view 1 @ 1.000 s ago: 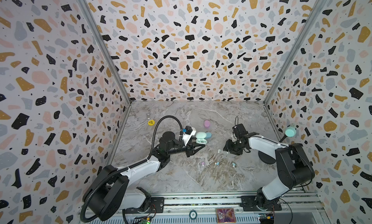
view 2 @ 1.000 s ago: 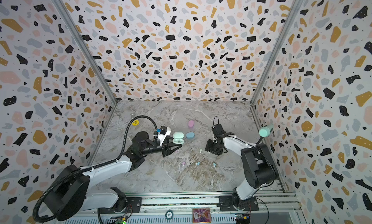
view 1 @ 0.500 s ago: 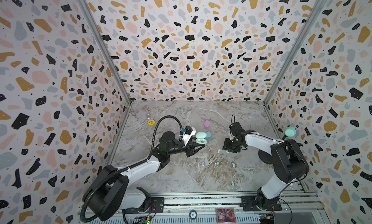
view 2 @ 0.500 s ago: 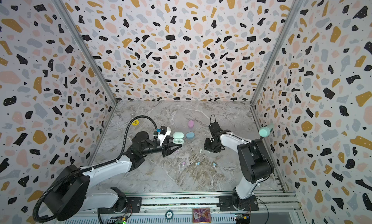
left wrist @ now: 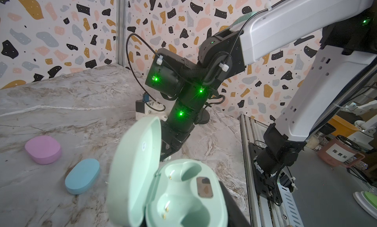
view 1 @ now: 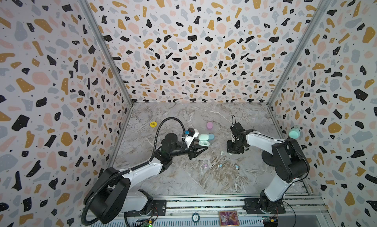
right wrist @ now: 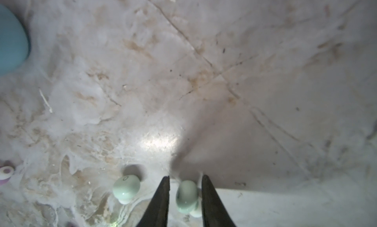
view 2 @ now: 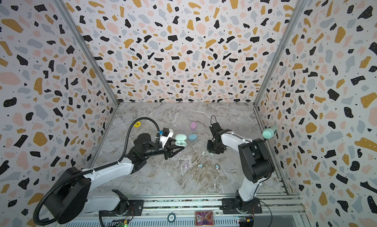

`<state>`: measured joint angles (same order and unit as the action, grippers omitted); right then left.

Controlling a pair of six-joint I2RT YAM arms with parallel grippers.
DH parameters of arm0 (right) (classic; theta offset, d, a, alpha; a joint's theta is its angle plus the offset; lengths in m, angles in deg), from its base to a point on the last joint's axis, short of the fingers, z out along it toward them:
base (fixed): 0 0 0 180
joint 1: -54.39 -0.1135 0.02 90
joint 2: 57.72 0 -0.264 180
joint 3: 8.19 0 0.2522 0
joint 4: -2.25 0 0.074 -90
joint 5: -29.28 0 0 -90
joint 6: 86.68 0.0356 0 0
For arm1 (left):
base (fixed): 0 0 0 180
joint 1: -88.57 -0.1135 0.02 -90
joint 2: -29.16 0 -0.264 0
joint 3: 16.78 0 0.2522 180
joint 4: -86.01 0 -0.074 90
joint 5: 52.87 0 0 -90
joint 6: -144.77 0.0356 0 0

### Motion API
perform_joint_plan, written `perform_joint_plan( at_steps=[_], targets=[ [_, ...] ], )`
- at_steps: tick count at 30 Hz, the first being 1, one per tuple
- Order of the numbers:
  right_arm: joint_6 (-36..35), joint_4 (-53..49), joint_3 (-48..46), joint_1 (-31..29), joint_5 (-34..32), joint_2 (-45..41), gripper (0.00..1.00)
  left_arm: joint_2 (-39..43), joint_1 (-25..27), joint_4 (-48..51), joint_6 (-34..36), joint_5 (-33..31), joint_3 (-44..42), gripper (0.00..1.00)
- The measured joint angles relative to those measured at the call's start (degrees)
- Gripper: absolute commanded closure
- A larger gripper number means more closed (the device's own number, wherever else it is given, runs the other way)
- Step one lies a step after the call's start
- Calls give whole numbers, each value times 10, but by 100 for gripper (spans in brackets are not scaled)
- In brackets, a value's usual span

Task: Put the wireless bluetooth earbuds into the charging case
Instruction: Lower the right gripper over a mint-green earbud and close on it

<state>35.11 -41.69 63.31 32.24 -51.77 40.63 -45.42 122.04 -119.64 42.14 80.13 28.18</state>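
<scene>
Our left gripper (view 1: 205, 148) was pinched tight on the open mint case (left wrist: 183, 195). Its two little cups were empty. Our right gripper (right wrist: 185, 178) pointed down at the table (right wrist: 224, 72). Its jaws stood a little apart, with one mint earbud (right wrist: 186, 195) between them. A second mint earbud (right wrist: 126, 188) lay just beside it. The blue case (left wrist: 82, 176) and the pink case (left wrist: 43, 149) lay shut nearby.

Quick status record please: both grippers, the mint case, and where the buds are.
left gripper: shut on open mint-green oval charging case, both sockets empty
right gripper: open, straddling a mint-green earbud on the marble table
second mint-green earbud: loose beside it
closed: blue oval case, pink oval case
also loose: pink earbud, two blue earbuds
</scene>
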Motion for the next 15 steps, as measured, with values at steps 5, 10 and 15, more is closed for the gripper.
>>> perform_joint_plan(
  at_steps=[5,10,15],
  targets=[
    [-2,-5,5,-4,-2,4,76,0,0,8,0,0,0,100],
    [-6,-13,9,-5,-10,7,75,1,0,10,2,0,0,100],
    [-12,-23,11,-5,-13,7,75,5,0,13,4,0,0,100]
  ],
)
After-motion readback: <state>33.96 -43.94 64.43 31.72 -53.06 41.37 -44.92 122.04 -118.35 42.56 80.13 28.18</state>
